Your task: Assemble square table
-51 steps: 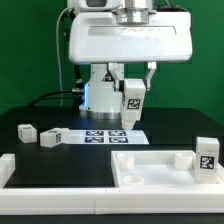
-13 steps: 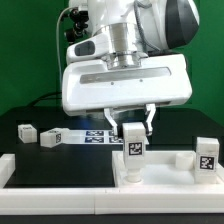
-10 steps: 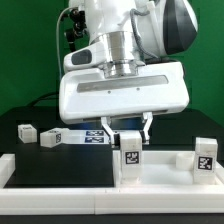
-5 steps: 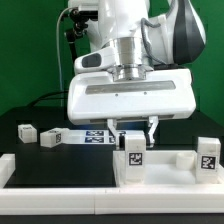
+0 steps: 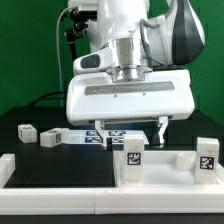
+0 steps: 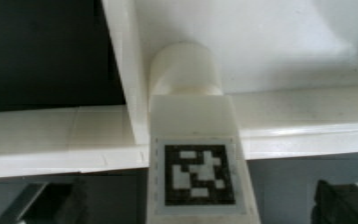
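Pincer [image 5: 131, 133] jaws wide apart, gripping nothing. Leg [image 5: 131, 160] stands upright directly below, centred between them, in tabletop [image 5: 165, 168] left corner.

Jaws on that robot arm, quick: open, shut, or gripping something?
Jaws: open, holding nothing; they stand apart on either side of the short white plastic block leg with a black-and-white tag.

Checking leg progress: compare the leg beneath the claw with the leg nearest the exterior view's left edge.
The first leg stands upright in the tabletop; the leftmost leg sits on the black table. The open claw straddles the first, not the leftmost. Both white, tagged.
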`<state>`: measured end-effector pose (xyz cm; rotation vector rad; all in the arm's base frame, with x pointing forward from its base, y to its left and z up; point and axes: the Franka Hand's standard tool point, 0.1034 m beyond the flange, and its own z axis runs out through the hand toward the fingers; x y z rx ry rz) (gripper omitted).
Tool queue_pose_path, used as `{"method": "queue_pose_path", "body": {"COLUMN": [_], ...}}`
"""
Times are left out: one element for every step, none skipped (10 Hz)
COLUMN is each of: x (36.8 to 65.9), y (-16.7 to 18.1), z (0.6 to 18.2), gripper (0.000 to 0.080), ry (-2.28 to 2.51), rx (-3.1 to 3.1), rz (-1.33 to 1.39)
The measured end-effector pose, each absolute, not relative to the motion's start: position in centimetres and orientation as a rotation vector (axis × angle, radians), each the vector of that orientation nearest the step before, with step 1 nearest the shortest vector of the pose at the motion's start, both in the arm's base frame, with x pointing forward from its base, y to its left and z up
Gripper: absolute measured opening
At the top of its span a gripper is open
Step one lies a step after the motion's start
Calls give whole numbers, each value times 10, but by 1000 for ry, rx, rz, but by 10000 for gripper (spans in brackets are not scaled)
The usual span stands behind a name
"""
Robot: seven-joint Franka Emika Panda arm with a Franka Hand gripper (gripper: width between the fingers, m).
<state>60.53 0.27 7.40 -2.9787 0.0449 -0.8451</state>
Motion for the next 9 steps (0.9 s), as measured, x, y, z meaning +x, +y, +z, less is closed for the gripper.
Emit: {"method": "queue_pose_path", "body": {"x": [605, 605, 605, 605, 604, 605, 608, 609, 607], "y": [3, 3, 3, 3, 9, 12, 9, 11, 22], "z": [74, 74, 73, 73, 77, 85, 88, 87, 86], "gripper": [648, 648, 649, 649, 649, 649, 649, 649, 649], "ry": [45, 45, 45, 51, 73, 88, 100, 110, 116], "rx": [-2979, -2979, -2979, -2978, -2967, -2958, -2956, -2948, -2921], "rz": [-845, -844, -844, -834, -727, -638, -610, -572, -381]}}
